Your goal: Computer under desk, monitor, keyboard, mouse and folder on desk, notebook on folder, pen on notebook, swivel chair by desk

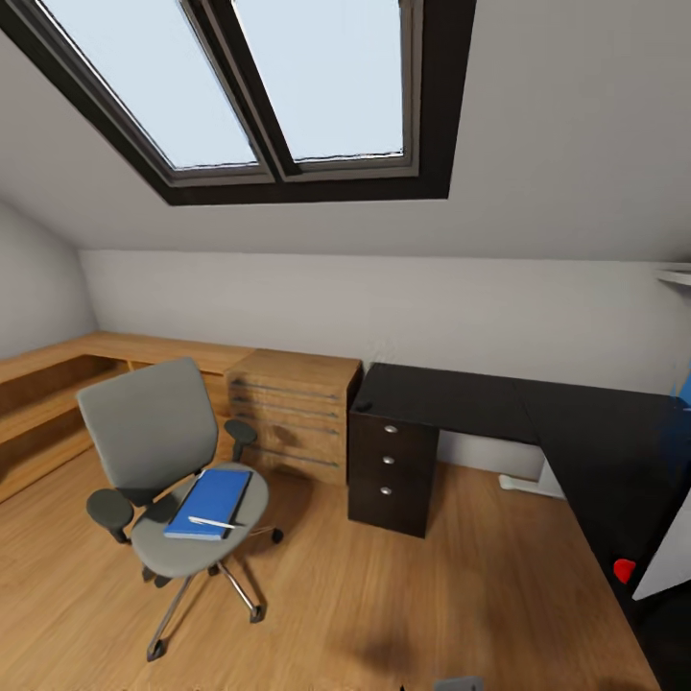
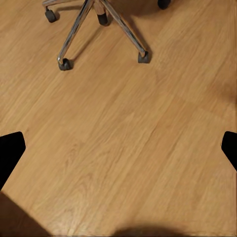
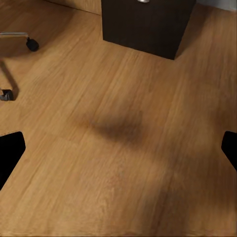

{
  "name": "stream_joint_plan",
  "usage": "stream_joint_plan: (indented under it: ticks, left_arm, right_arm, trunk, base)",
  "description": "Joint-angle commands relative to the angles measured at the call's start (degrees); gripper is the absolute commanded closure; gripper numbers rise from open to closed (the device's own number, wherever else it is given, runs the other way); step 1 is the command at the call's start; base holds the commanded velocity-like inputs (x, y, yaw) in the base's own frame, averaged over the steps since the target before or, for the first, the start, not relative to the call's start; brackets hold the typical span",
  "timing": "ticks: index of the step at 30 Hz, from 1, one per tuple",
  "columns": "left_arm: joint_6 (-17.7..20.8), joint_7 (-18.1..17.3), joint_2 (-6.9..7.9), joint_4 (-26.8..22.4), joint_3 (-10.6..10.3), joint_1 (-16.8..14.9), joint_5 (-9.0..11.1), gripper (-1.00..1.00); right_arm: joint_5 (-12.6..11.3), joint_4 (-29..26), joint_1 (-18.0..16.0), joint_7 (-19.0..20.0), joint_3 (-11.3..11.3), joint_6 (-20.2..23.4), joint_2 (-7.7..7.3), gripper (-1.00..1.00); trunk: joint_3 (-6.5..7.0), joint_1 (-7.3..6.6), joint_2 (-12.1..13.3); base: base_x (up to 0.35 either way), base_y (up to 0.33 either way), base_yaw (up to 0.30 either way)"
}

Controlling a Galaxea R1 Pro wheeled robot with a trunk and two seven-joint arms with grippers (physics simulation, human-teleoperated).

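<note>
Chair with folder on seat at lower left, desk at right.
Swivel chair stands on the wood floor, well apart from the black desk. Blue folder lies flat on the seat, white pen on top of it. Left gripper and right gripper both spread wide, holding nothing, over bare floor.

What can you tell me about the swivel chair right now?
The swivel chair stands upright on the wooden floor, left of the desk and apart from it. It has grey padded seat and back, black armrests, and a chrome star base on casters. The blue folder lies on its seat, a pen on top.
</note>
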Motion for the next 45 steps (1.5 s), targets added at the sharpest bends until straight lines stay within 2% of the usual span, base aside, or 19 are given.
stream_joint_plan:
  ticks: [1, 13, 27, 45]
  left_arm:
    - [-0.37, 0.35, 0.06, 0.00, -0.39, -0.05, 0.61, -1.00]
    - [-0.54, 0.35, 0.04, -0.09, -0.46, -0.05, 0.61, -1.00]
    - [-0.48, 0.40, -0.19, -0.11, -0.52, -0.05, 0.61, -1.00]
    - [-0.46, 0.67, -0.38, -0.09, -0.67, -0.05, 0.53, -1.00]
  right_arm:
    - [0.03, 0.09, -0.08, -0.56, 0.46, -0.09, 0.00, -1.00]
    - [0.02, 0.15, -0.06, -0.60, 0.49, 0.02, 0.07, -1.00]
    - [0.02, 0.15, -0.05, -0.60, 0.46, 0.09, 0.09, -1.00]
    - [0.11, 0.15, -0.10, -0.57, 0.45, 0.04, 0.04, -1.00]
  trunk:
    - [0.11, -0.26, 0.35]
    - [1.71, -2.89, 5.17]
    - [3.14, -5.97, 10.78]
    - [6.12, -9.92, 18.00]
  base:
    - [-0.335, 0.041, -0.274]
    - [-0.337, -0.053, -0.233]
    - [-0.318, -0.180, -0.160]
    - [-0.256, -0.263, -0.018]
